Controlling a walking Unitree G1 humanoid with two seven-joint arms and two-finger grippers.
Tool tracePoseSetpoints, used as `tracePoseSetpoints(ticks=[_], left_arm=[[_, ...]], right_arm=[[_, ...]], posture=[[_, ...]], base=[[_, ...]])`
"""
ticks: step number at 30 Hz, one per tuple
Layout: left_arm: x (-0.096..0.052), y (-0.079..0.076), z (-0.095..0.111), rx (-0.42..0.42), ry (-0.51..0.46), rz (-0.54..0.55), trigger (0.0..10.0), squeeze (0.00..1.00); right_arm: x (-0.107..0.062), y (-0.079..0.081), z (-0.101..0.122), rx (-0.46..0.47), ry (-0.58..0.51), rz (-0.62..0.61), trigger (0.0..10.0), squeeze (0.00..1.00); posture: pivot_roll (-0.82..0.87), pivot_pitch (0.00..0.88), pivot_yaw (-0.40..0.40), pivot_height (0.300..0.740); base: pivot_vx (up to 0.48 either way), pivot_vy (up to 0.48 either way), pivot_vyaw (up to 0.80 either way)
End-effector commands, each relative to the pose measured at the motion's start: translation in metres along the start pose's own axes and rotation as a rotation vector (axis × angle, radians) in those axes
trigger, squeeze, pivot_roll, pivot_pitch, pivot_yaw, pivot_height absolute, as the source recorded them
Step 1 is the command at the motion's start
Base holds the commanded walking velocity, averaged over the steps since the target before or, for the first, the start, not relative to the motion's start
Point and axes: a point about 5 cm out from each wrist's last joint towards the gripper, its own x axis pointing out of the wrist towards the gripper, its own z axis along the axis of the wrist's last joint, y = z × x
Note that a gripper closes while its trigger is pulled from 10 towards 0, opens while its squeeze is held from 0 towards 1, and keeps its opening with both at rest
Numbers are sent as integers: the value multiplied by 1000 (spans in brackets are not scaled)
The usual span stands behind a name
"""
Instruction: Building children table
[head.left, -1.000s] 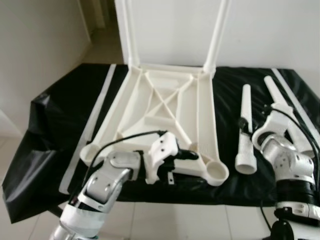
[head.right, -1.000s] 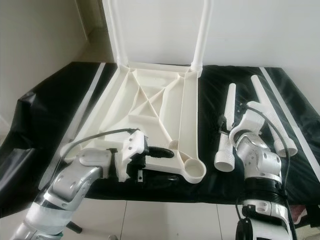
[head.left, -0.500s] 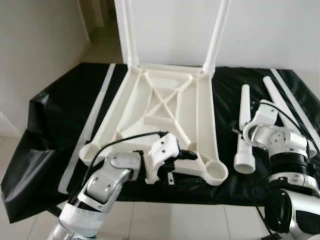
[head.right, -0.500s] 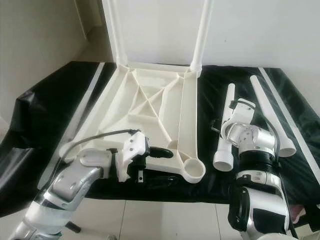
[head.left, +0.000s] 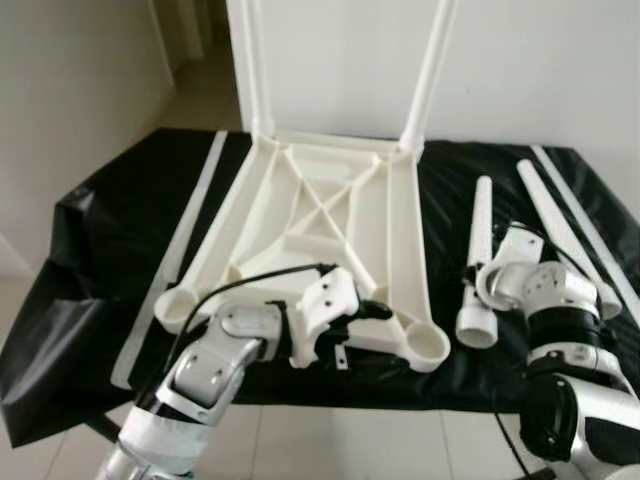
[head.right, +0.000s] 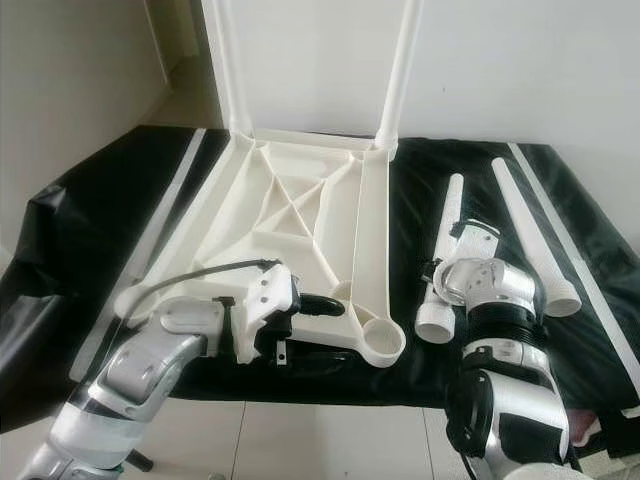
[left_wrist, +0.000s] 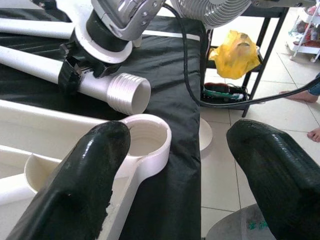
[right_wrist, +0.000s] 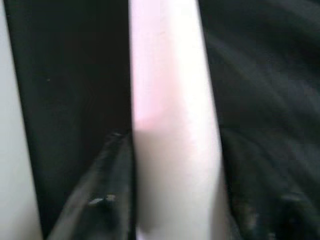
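Right gripper (right_wrist: 175, 220) straddles the smooth white tapered leg (head.right: 447, 255), grip unclear; left gripper (left_wrist: 190, 165) gapes beside the ribbed tabletop (head.left: 320, 215).

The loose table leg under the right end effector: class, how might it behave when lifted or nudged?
The table leg is a round, tapered tube lying flat on the black sheet, so a nudge would probably roll it in a curve. It looks like hollow, stiff plastic, likely light. Its smooth surface may slip between the right end effector fingers.

A home: tiled floor (left_wrist: 260, 130), standing fan (left_wrist: 215, 10), white walls (head.left: 560, 70).
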Motion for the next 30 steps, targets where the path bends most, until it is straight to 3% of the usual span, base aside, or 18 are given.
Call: tracePoseSetpoints(ticks=[1,6,8,11,13,14,15,16,18,21,23,27,30], left_arm=[[-2,5,0,-1,7,92,10000,0],[-2,8,0,2,9,99,10000,0],[-4,10,1,-6,8,106,10000,0],[-4,10,1,-7,9,107,10000,0],[-4,11,0,-9,13,109,10000,0],[-5,14,2,-12,7,122,10000,0],[-5,14,2,-12,7,122,10000,0],[-6,18,4,-6,-12,144,10000,0],[-8,35,13,-56,-88,245,10000,0],[-9,42,15,-85,-113,283,10000,0],[-12,56,18,-120,-127,353,10000,0],[-15,69,15,-127,-91,429,10000,0],[-21,94,10,-140,-28,576,10000,0]], right_arm=[[2,3,-6,14,41,13,0,0],[2,5,-3,9,30,23,0,0],[-5,8,11,24,-62,39,0,0],[-6,8,13,34,-75,38,0,0],[-10,8,19,-12,-139,43,0,0],[-17,11,28,-62,-255,70,7569,0],[-17,11,28,-62,-255,70,7569,0],[-25,16,35,-106,-354,113,10000,0],[-40,24,40,-156,-527,212,10000,0],[-47,26,40,-171,-604,266,10000,0],[-60,29,37,-207,-720,346,10000,0],[-66,30,31,-231,-755,389,10000,0],[-74,26,19,-276,-816,394,10000,0]], posture=[[1,0,-30,740],[1,0,-30,740],[0,0,-28,740],[0,0,-29,740],[1,0,-31,740],[-7,0,-27,740],[-7,0,-27,740],[-7,0,-27,740],[-16,0,-15,740],[-19,0,-11,740],[-20,0,-9,740],[-23,0,4,740],[-28,0,11,740]], base=[[0,0,0],[0,0,0],[0,0,0],[0,0,0],[0,0,0],[0,0,0],[0,0,0],[0,0,0],[0,0,0],[0,0,0],[0,0,0],[0,0,0],[0,0,0]])
